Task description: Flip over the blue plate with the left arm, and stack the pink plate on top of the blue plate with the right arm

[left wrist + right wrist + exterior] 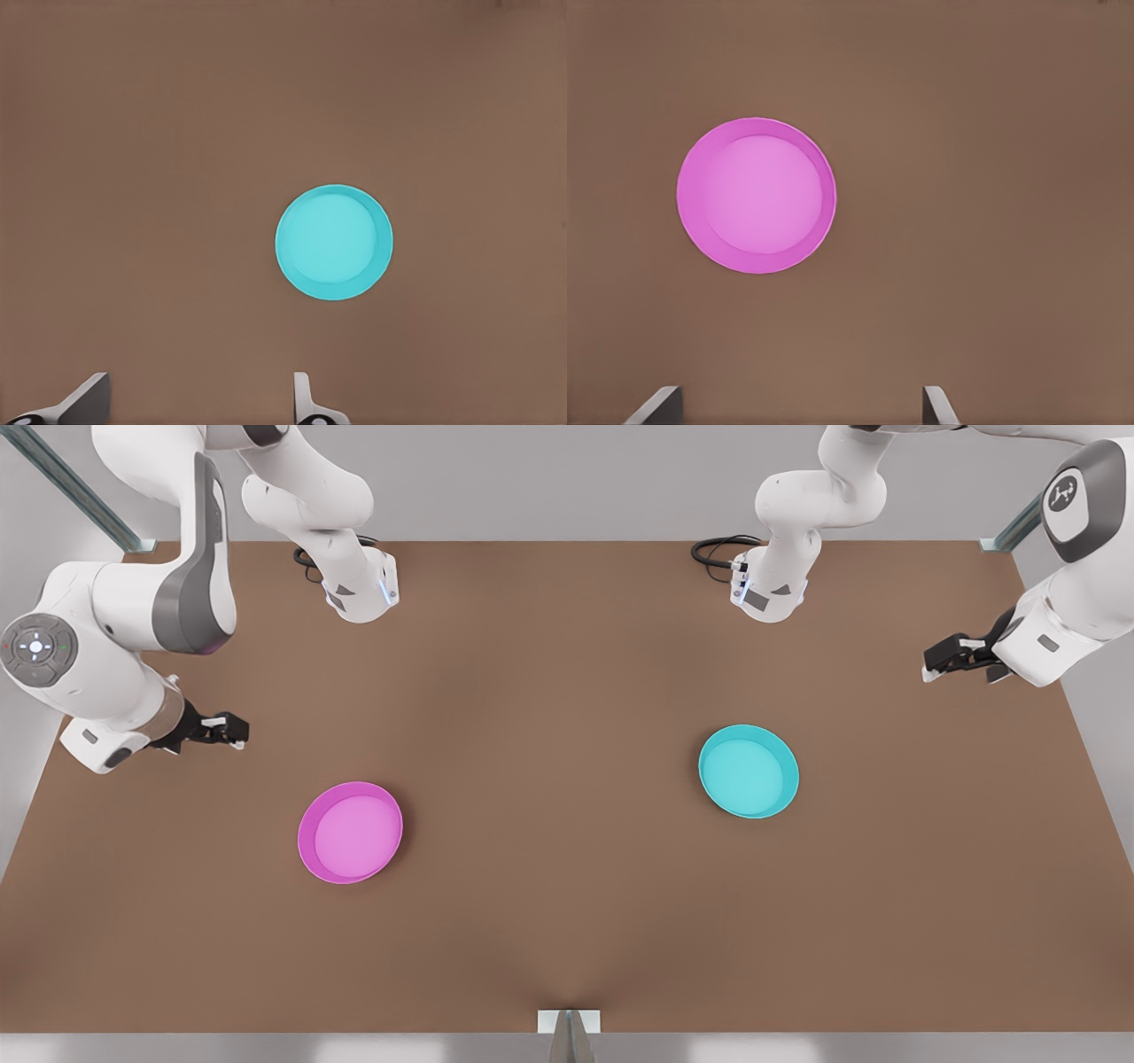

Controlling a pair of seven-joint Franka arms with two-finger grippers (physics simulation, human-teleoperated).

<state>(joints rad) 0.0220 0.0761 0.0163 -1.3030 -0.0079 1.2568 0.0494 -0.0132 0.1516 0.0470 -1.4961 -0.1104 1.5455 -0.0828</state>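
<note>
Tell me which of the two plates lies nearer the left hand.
The blue plate, the turquoise one on the front view's right. The open left hand hangs above the table at that edge; the pink plate lies far across, by the right hand.

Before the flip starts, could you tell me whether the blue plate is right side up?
Right side up: the blue plate shows its raised rim and inner hollow.

Both arms' upper links run off the front view's top edge. Left gripper [199, 403] and right gripper [802, 407] fingertips cut by wrist-view edges.
</note>
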